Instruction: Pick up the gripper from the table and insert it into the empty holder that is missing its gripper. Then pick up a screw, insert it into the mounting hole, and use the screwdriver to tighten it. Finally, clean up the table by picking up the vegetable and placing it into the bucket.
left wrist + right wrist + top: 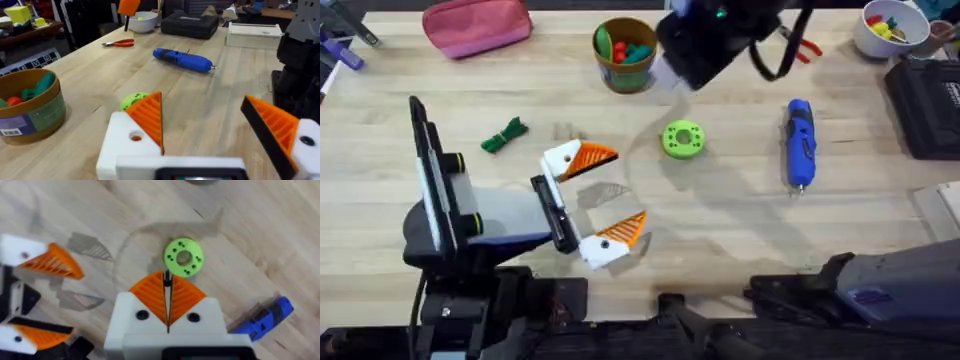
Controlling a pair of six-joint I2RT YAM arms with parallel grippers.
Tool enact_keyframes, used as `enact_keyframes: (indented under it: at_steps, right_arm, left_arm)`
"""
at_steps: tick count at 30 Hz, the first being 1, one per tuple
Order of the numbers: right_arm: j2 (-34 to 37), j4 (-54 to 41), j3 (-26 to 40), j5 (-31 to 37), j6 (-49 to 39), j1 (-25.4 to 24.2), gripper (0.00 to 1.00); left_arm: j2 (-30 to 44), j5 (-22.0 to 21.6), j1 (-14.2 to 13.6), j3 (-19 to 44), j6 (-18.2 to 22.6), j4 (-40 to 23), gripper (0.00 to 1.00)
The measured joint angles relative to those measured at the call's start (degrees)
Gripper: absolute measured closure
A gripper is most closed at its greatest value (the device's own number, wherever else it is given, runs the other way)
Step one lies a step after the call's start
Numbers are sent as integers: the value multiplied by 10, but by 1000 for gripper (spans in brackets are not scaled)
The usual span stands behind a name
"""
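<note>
My left gripper (597,200) lies low over the table, open, with an orange wedge tip on each white block. Nothing is between its fingers (145,120). One block has a round hole showing orange (136,136). My right arm (710,40) is raised high over the back of the table. Its gripper (167,300) is shut on a small dark screw at the wedge tips, above the green ring disc (183,262). The blue screwdriver (800,143) lies at the right. The dark green vegetable (505,135) lies at the left. The bucket (625,55) stands at the back. The gripper piece is already in its holder on my left gripper, its mounting hole still without a screw.
A pink pouch (475,25) lies at the back left. Red pliers (805,48) and a white bowl (890,30) of coloured bits are at the back right. A black case (925,105) sits at the right edge.
</note>
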Motion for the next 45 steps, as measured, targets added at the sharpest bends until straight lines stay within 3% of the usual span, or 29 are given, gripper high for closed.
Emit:
enact_keyframes:
  at_steps: [7, 19, 34, 45]
  right_arm:
    - [0, -4, 14, 3, -36, 73, 997]
    - [0, -18, 22, 3, -86, 142, 997]
    - [33, -116, 155, 3, -133, 169, 997]
    - [46, -115, 163, 3, -142, 169, 997]
  left_arm:
    - [0, 0, 0, 0, 0, 0, 16]
    - [0, 0, 0, 0, 0, 0, 15]
    - [0, 0, 0, 0, 0, 0, 15]
    - [0, 0, 0, 0, 0, 0, 15]
